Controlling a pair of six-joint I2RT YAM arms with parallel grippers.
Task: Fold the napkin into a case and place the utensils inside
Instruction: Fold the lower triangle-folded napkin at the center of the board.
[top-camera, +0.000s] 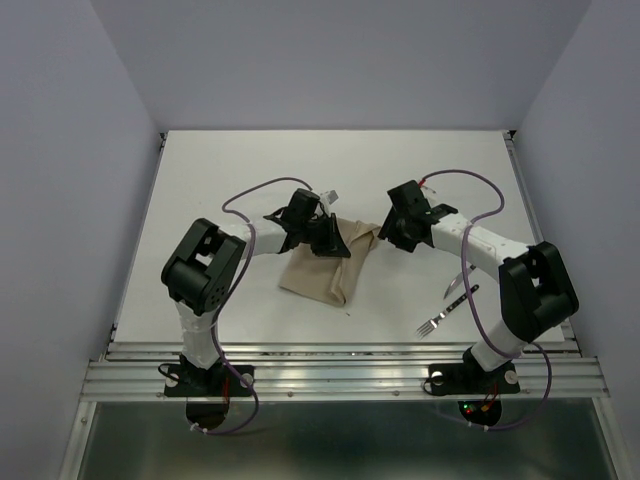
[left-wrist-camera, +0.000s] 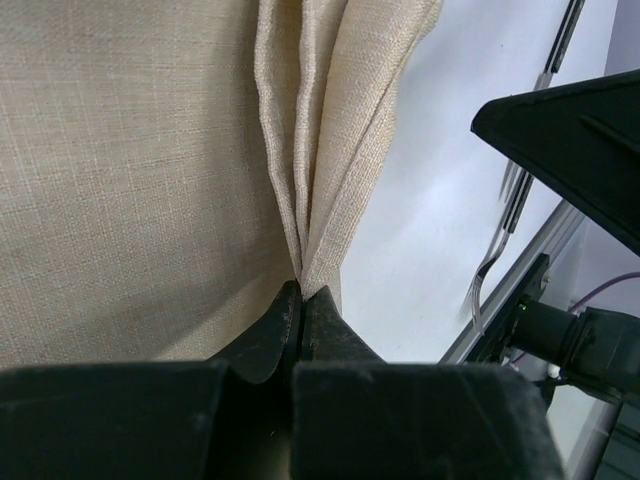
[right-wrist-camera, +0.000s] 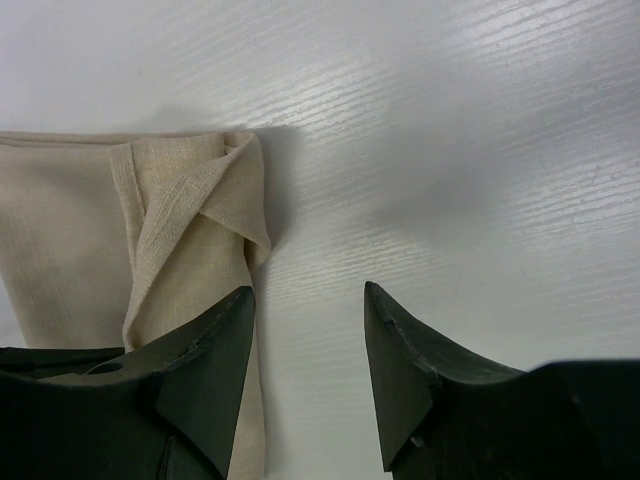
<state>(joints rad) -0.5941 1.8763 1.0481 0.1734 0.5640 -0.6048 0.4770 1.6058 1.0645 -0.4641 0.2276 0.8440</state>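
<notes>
No writing can be read in any view.
The napkin and the table carry no legible text, brand or number; a small white tag on the left arm's cable is too small to read.

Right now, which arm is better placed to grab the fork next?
Right, probably. The fork lies on its side, and the right pincer is open and free, while the left pincer is shut on the napkin.
</notes>
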